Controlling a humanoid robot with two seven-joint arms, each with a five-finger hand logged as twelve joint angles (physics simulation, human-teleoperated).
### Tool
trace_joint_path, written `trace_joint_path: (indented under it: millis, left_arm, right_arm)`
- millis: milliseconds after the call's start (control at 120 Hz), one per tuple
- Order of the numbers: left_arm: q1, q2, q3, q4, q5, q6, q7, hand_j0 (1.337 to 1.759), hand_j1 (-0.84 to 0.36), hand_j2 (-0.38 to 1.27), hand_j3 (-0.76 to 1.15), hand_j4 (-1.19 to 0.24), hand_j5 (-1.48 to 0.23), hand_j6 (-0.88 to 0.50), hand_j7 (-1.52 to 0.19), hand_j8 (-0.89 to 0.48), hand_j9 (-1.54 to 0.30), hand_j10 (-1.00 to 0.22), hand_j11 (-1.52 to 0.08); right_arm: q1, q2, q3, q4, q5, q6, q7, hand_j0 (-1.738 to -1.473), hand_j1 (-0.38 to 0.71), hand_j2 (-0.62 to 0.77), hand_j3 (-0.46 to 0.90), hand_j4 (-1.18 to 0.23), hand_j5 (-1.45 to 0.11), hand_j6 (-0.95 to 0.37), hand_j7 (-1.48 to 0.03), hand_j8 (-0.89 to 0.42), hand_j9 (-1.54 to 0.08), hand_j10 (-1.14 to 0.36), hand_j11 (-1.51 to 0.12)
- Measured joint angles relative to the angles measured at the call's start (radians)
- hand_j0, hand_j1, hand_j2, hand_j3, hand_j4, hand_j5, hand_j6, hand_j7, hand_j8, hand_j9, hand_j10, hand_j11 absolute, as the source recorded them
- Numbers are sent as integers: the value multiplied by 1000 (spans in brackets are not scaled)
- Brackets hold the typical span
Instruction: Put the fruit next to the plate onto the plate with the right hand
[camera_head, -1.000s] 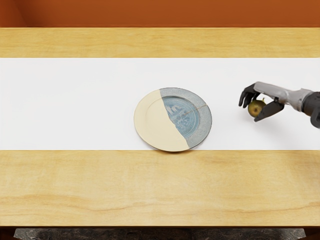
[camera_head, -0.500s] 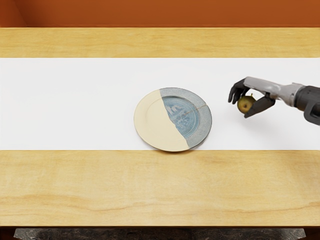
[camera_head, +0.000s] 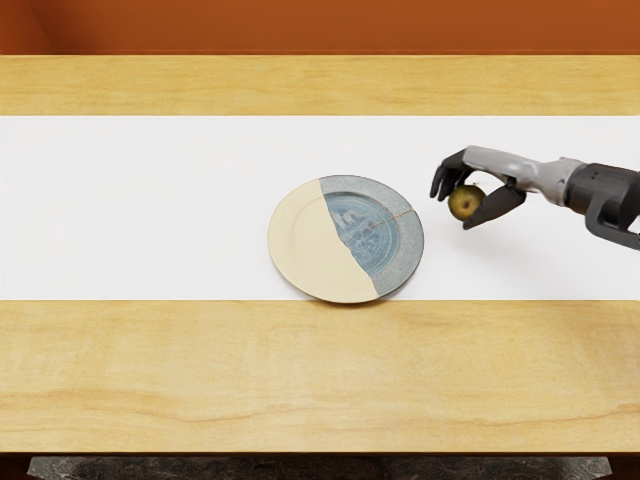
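Observation:
A small yellow-green fruit (camera_head: 464, 202) is held in my right hand (camera_head: 463, 196), whose dark fingers curl around it. The arm reaches in from the right edge. Hand and fruit hover over the white strip, a short way right of the plate (camera_head: 300, 245). That round plate is cream on its left half and blue-grey on its right, and nothing lies on it. My left arm does not show.
A white runner (camera_head: 150, 210) crosses the wooden table (camera_head: 300, 370) from left to right, with the plate on its middle. An orange-brown wall (camera_head: 320, 25) lies behind the table's far edge.
My right hand has carried the fruit leftward toward the plate and slightly up, and more of the forearm has come into view.

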Motion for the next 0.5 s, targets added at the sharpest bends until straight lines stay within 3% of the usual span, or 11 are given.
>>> trace_joint_path:
  millis: [500]
  left_arm:
    - [0, 0, 0, 0, 0, 0, 0, 1658, 349, 0, 0, 0, 0, 0, 0, 0, 0, 0, 0]
  right_arm:
    - [19, 43, 1, 1, 7, 3, -3, -1657, 234, 135, 0, -594, -780, -597, -775, -458, -787, -379, -771]
